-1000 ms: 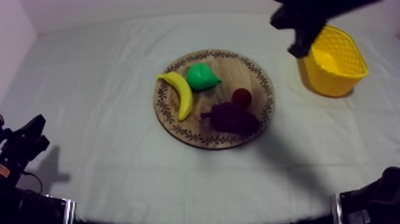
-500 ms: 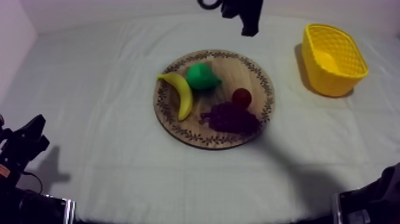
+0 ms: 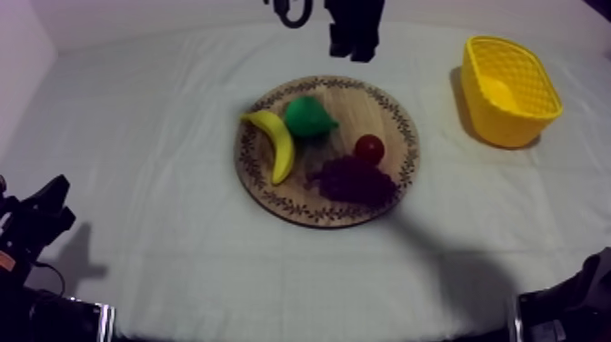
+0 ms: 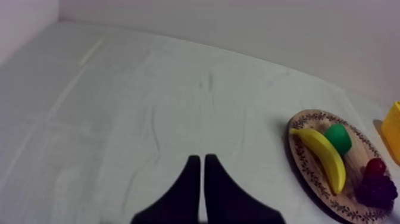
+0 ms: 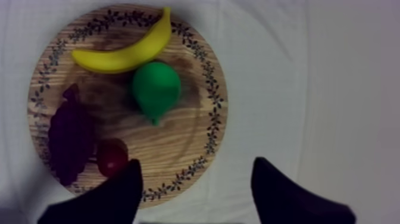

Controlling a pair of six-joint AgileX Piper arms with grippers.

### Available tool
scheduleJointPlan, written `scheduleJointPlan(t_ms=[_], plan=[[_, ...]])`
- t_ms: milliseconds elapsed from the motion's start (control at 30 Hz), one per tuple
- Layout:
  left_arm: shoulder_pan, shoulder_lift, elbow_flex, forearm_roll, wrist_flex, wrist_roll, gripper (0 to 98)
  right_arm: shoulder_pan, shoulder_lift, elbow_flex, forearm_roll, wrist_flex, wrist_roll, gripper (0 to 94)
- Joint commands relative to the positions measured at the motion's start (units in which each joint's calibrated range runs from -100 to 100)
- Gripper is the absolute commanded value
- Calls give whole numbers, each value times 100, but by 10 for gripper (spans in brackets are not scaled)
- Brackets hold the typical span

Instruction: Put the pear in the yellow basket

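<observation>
My right pincer (image 5: 197, 162) hung with its fingers apart and nothing between them, above the far rim of the wooden board (image 3: 400, 127), toward the far edge of the worktop (image 3: 164, 118). The pear (image 3: 307, 116) lay on the far half of the board, which sat mid-worktop. The banana (image 3: 277, 141) lay just beside the pear, toward the left edge. The small red fruit (image 3: 369, 148) and the grapes (image 3: 355, 179) sat apart from it, nearer the right. The yellow basket (image 3: 509, 127) stood by the far right corner. My left pincer (image 4: 200, 158) rested at the near left corner, fingers together.
</observation>
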Motion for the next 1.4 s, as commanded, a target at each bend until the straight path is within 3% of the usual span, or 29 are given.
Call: scheduleJointPlan(t_ms=[0, 400, 967, 1200, 1367], plan=[[-1, 0, -2, -2, 0, 2, 1, -15, 49, -5, 29, -40, -51, 658], [-1, 0, -2, -2, 0, 2, 1, -30, 983, 63, 118, -519, -337, 783], [-1, 0, -2, -2, 0, 2, 1, -38, 2778, -540, 104, -956, -483, 799], [-1, 0, -2, -2, 0, 2, 1, -8, 3257, -958, 117, -953, -498, 770], [-1, 0, -2, -2, 0, 2, 1, -46, 3368, -949, 86, -893, -394, 647]])
